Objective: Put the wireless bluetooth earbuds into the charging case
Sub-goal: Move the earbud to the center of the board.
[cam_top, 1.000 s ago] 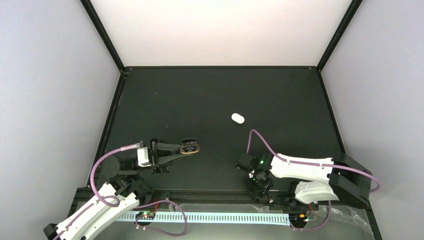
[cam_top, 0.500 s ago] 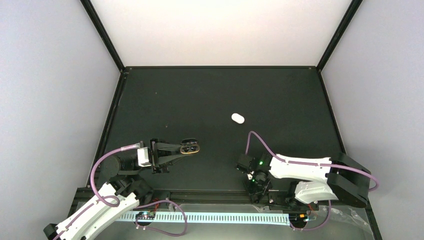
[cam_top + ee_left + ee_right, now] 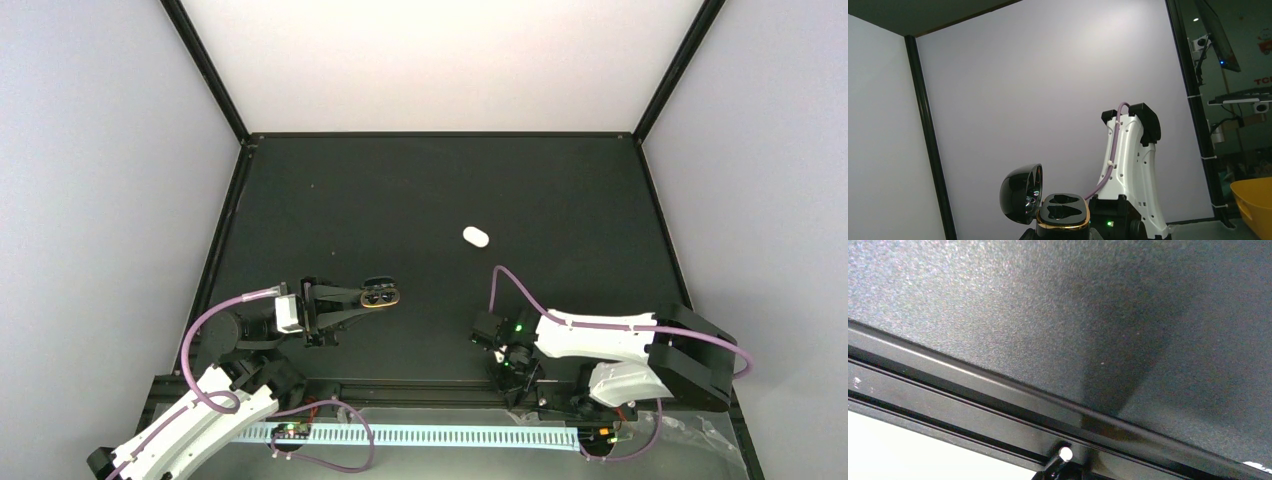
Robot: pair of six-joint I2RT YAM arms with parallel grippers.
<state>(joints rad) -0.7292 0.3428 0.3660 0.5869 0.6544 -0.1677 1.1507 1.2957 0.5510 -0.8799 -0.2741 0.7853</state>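
The charging case (image 3: 1063, 214) is a glossy black shell with a gold rim. Its lid (image 3: 1020, 194) stands open and both sockets are empty. My left gripper (image 3: 377, 297) is shut on it and holds it upright above the mat, at the left. The earbuds do not show for sure. A small white oval piece (image 3: 475, 237) lies alone mid-mat, and I cannot tell what it is. My right gripper (image 3: 512, 366) points down at the mat's near edge. In the right wrist view its fingers are hidden, and only a small white round tip (image 3: 1065, 454) on a dark stem shows.
The black mat (image 3: 440, 190) is fenced by a black frame with pale walls on three sides. A metal rail (image 3: 963, 395) runs along the near edge under the right wrist. The right arm's white link (image 3: 1130, 165) rises behind the case.
The right wrist has drawn slightly back toward the near rail. The left arm and the case have not moved.
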